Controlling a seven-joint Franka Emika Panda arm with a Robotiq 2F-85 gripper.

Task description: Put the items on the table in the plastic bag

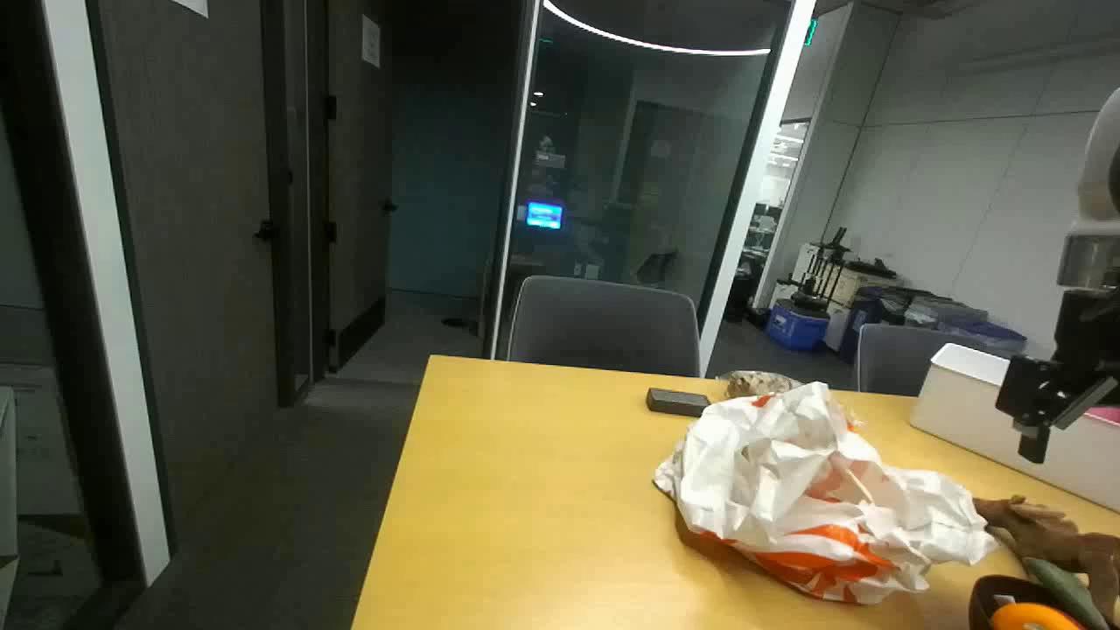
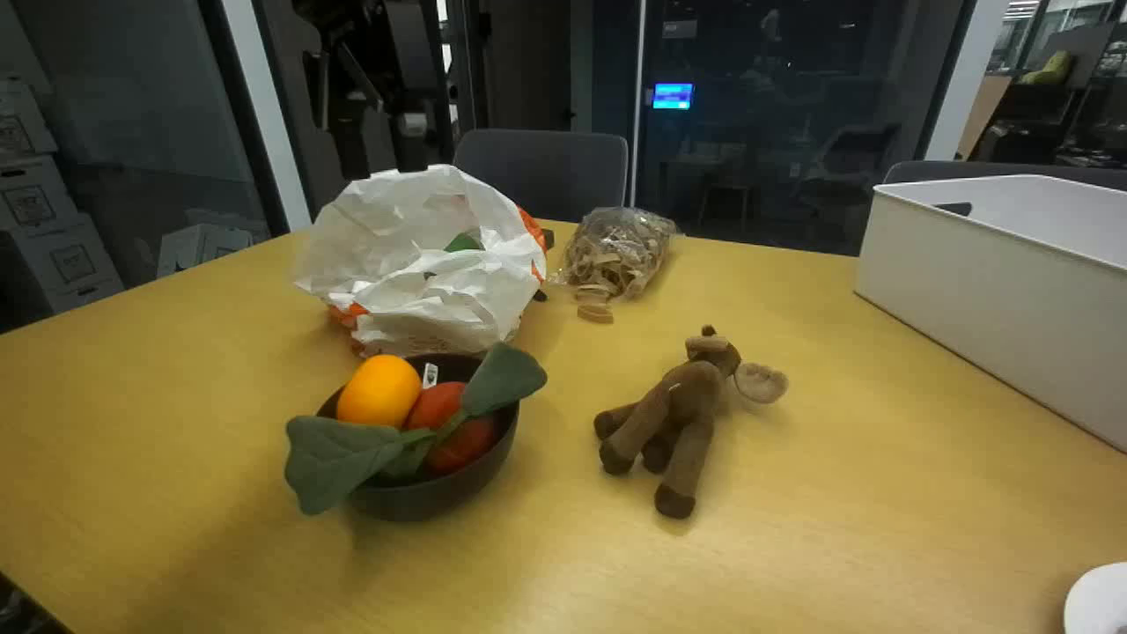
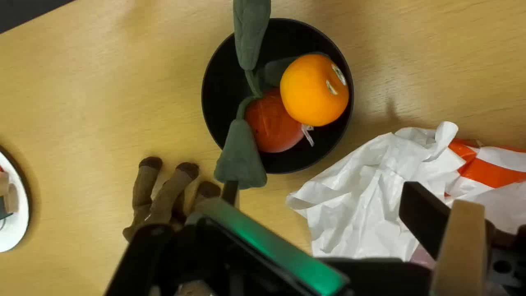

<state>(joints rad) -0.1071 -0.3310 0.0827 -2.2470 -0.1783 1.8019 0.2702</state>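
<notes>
The white bag with orange print (image 1: 814,499) lies crumpled on the table; in an exterior view its mouth (image 2: 431,291) shows something green (image 2: 462,243) inside. A dark bowl (image 2: 423,502) in front of it holds an orange (image 2: 379,392) and a red fruit (image 2: 440,409) with green leaves. A brown plush moose (image 2: 678,401) lies beside the bowl. A clear bag of tan pieces (image 2: 616,251) and a dark block (image 1: 678,402) sit behind the bag. My gripper (image 3: 324,197) is open and empty above the table, its fingers far apart, with bowl, moose and bag below in the wrist view.
A tall white bin (image 2: 986,282) stands on the table on the moose's side. A white plate (image 3: 14,222) with small pieces is at the wrist view's left edge. Grey chairs (image 1: 604,324) stand behind the table's far edge.
</notes>
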